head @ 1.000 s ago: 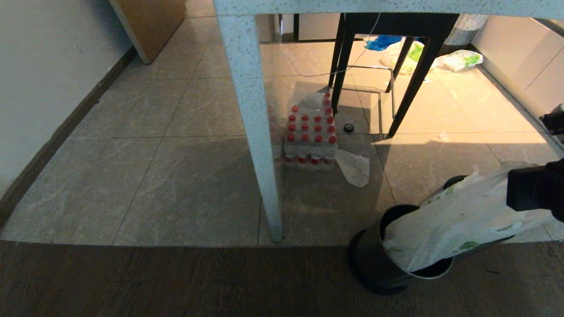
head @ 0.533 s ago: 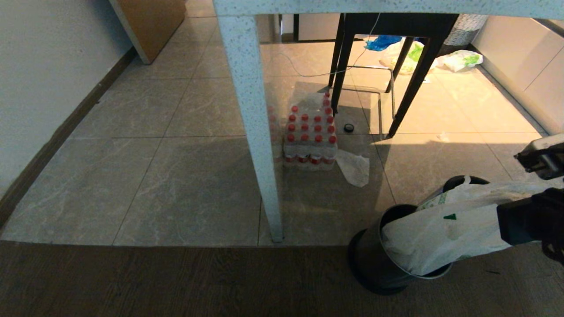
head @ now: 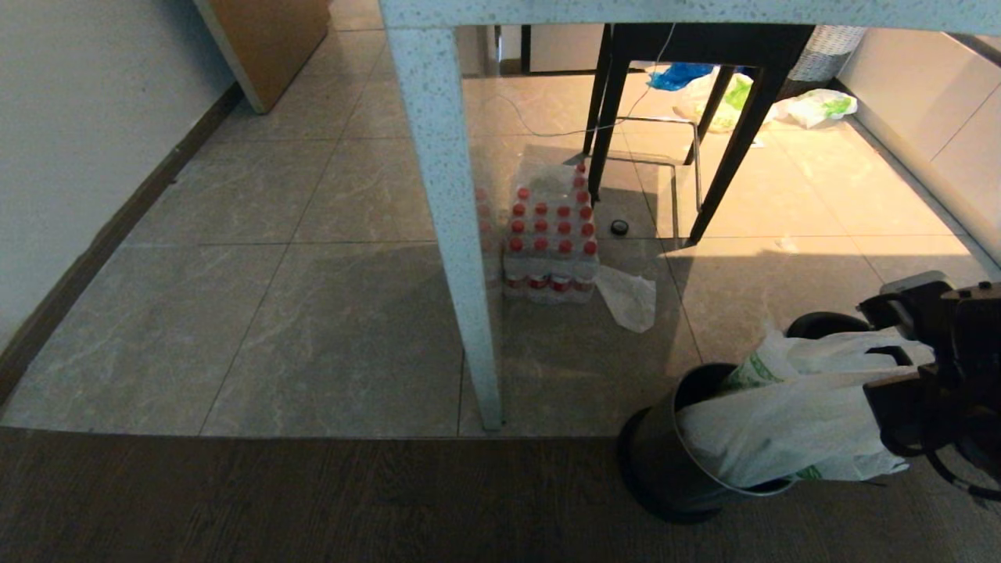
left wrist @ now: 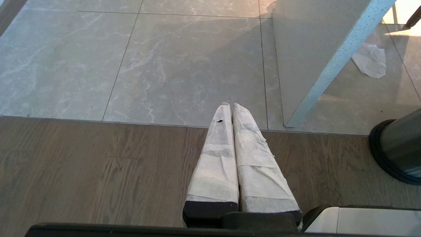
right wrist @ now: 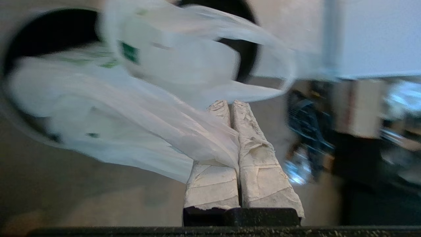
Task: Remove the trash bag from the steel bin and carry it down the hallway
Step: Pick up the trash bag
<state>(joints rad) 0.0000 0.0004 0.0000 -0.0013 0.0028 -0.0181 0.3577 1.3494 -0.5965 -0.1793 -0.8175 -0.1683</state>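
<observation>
The hallway floor (head: 313,313) of marbled tiles filled most of the head view, a speckled worktop leg (head: 453,234) rising at its centre. At about four o'clock the steel bin (head: 665,469) stood upright, its dark mouth turned upward. The trash bag (head: 782,426) lay half out of that mouth — stretched sideways toward the right pincer (right wrist: 232,112), whose padded fingers were pressed together on a fold of the plastic. The left pincer (left wrist: 232,113) hung idle over the wood flooring, fingers together on nothing. To finish the pull well, the lift should probably go upward along the bin's axis — a sideways drag risks toppling the bin or tearing the thin film.
</observation>
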